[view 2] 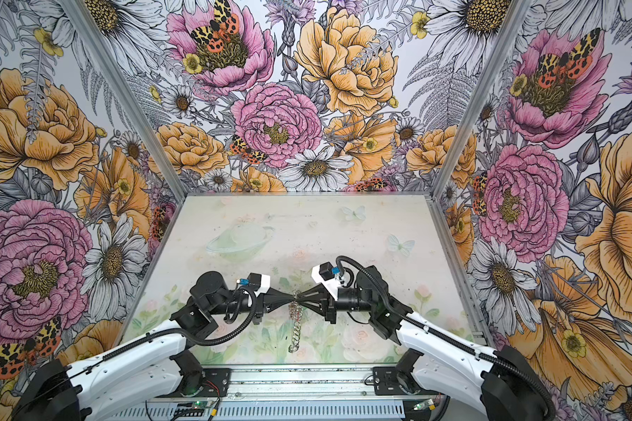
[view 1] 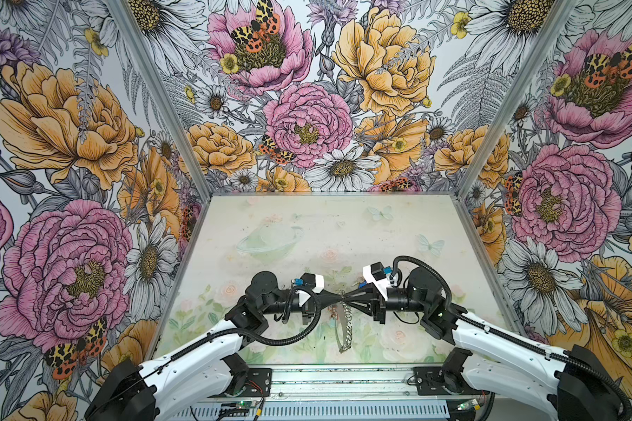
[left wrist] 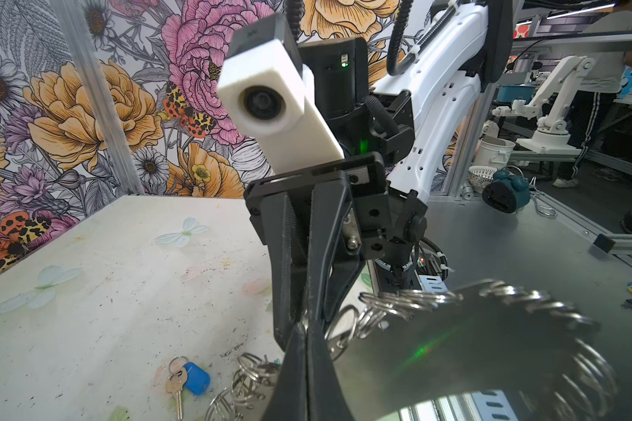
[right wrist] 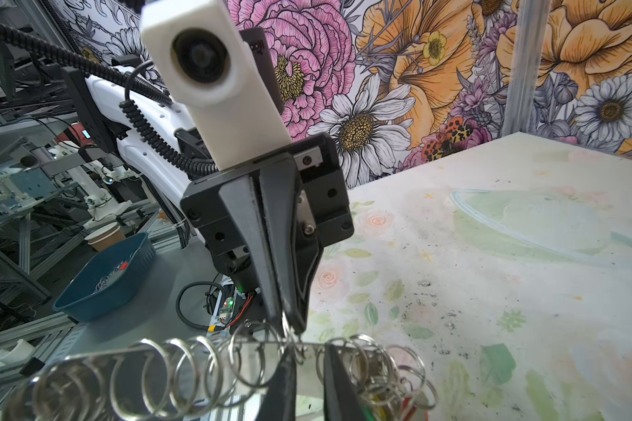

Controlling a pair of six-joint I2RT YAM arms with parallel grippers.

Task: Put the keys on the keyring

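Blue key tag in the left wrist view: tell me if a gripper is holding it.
No, the blue key tag lies on the table beside a silver key, with nothing gripping it.

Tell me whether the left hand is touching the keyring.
Touching. In the right wrist view the left hand has its tips pinched on a wire loop of the keyring.

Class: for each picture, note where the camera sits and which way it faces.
Both top views: above the robot's base, looking down at the table; both arms show, left gripper and right gripper meeting at the keyring.
Left wrist: on the left arm, facing the right gripper; own fingers show.
Right wrist: on the right arm, facing the left gripper; own fingers show.
All share the keyring.
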